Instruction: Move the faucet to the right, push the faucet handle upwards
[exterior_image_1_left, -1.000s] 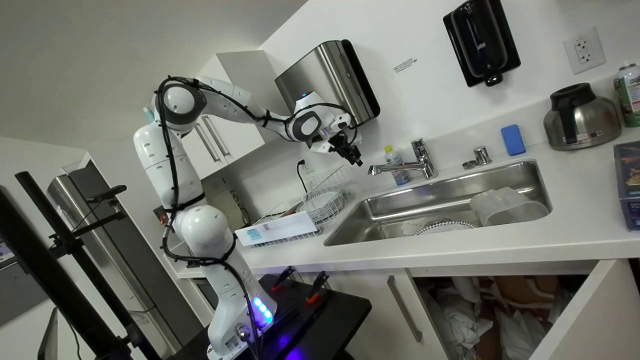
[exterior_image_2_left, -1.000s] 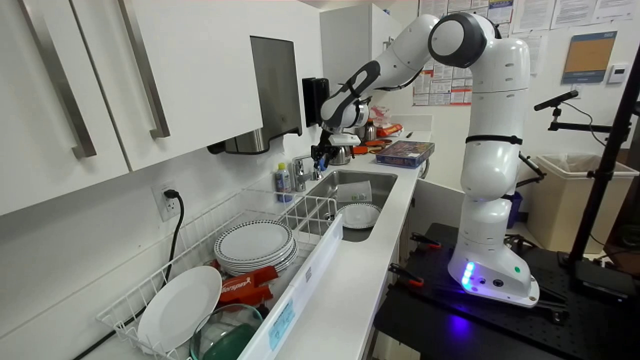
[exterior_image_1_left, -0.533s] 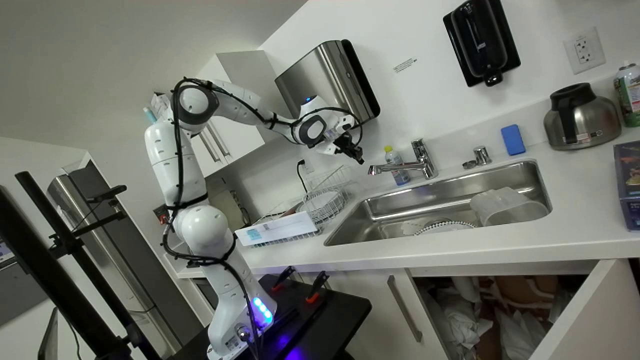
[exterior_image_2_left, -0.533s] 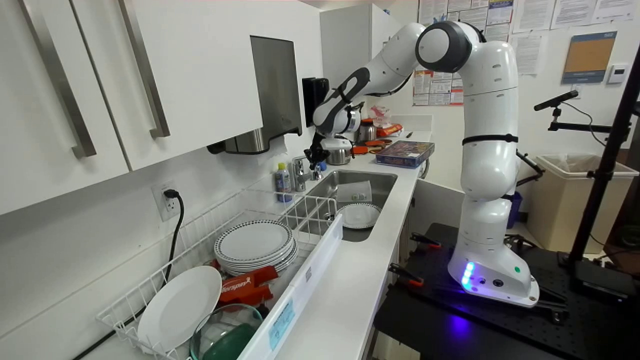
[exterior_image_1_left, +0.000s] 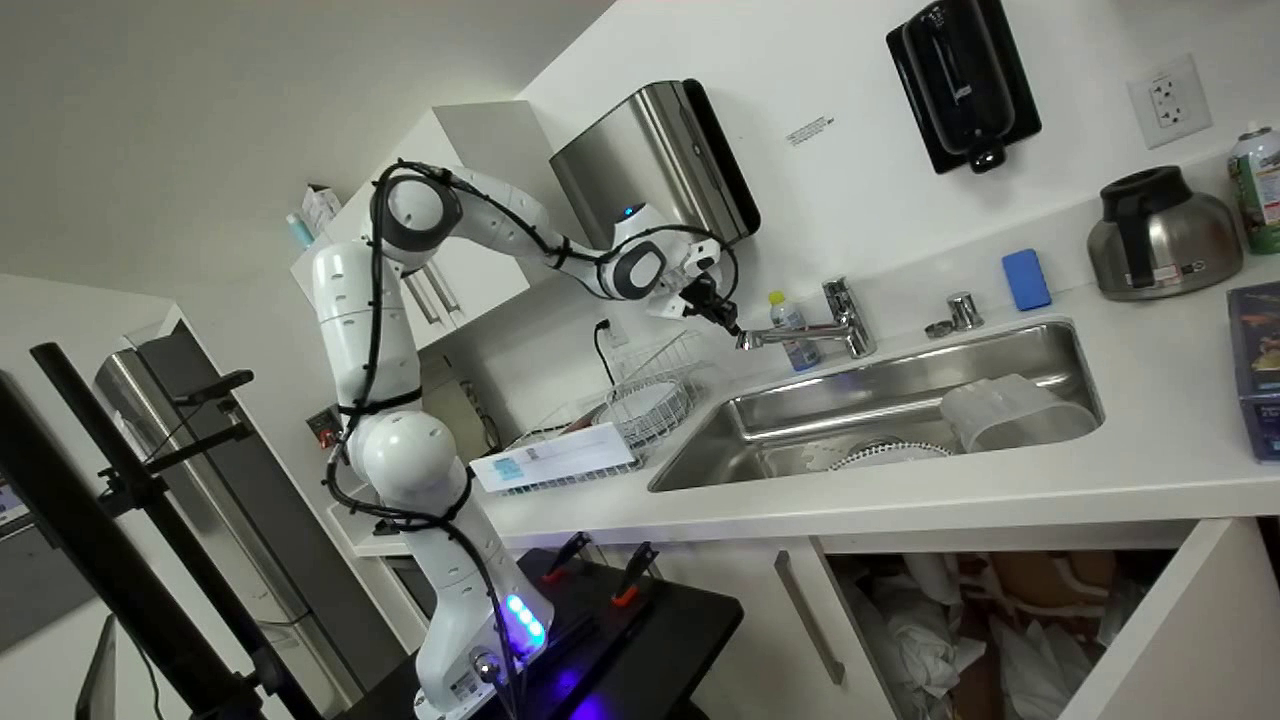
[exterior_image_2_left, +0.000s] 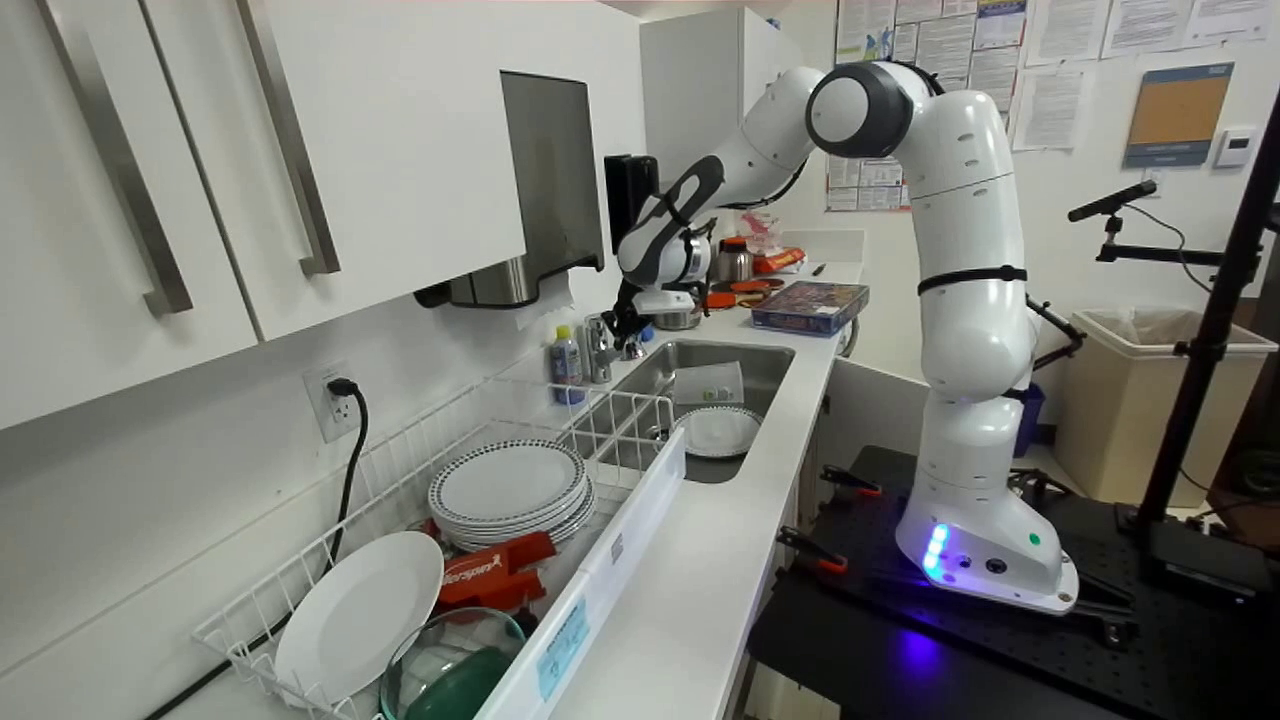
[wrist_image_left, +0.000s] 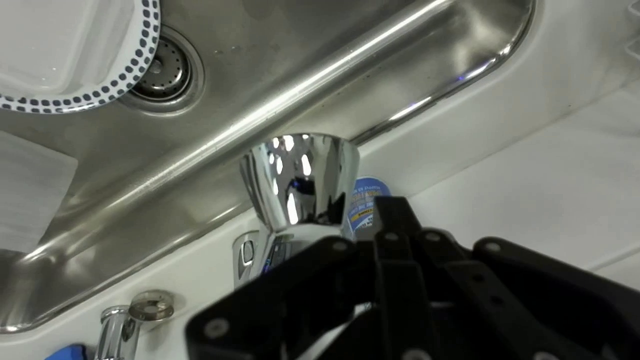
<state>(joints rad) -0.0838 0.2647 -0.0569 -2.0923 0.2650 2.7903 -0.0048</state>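
Since a second ago, the claw (exterior_image_1_left: 735, 328) is shifted down and rightward in an exterior view, right beside the spout tip (wrist_image_left: 300, 180); whether contact's made can't be told. It's pinched together, nothing held. The faucet (exterior_image_1_left: 847, 326) is left unmoved just right of centre, handle (exterior_image_1_left: 836, 292) on top, so the sideways shove is probably being lined up, handle push left for later.

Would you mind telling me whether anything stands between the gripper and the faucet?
Nothing visible does: the gripper is right beside the faucet's spout, contact unclear. In an exterior view, the yellow-capped bottle stands behind it.
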